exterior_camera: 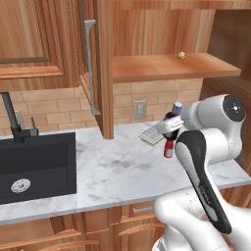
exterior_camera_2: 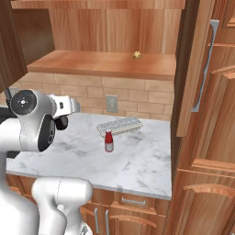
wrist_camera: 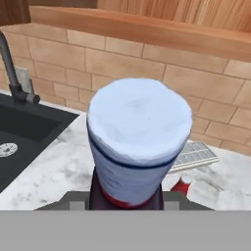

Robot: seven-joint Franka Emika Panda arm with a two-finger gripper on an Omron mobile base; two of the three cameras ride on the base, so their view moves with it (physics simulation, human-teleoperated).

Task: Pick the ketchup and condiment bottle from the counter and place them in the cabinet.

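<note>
The condiment bottle [exterior_camera: 171, 115], dark with a blue-white cap [wrist_camera: 139, 139], is lifted above the counter [exterior_camera: 117, 166] in front of the brick backsplash. My gripper [wrist_camera: 125, 202] is shut on it just below the cap, with the bottle's body hidden by the hand. The ketchup [exterior_camera_2: 109, 141], slim and red with a white cap, stands upright on the marble below and just beyond the held bottle; it also shows as a red bottle [exterior_camera: 168, 148] beside my arm. The cabinet [exterior_camera: 166, 66] stands open above, its plank shelf [exterior_camera_2: 101, 64] higher than the bottle.
A small yellowish ball [exterior_camera: 181, 55] lies on the shelf's far part. The open door with a grey handle [exterior_camera: 89, 63] hangs left of the shelf. A grey ridged tray [exterior_camera_2: 120, 125] lies behind the ketchup. The black sink [exterior_camera: 34, 164] and faucet [exterior_camera: 12, 120] sit at left.
</note>
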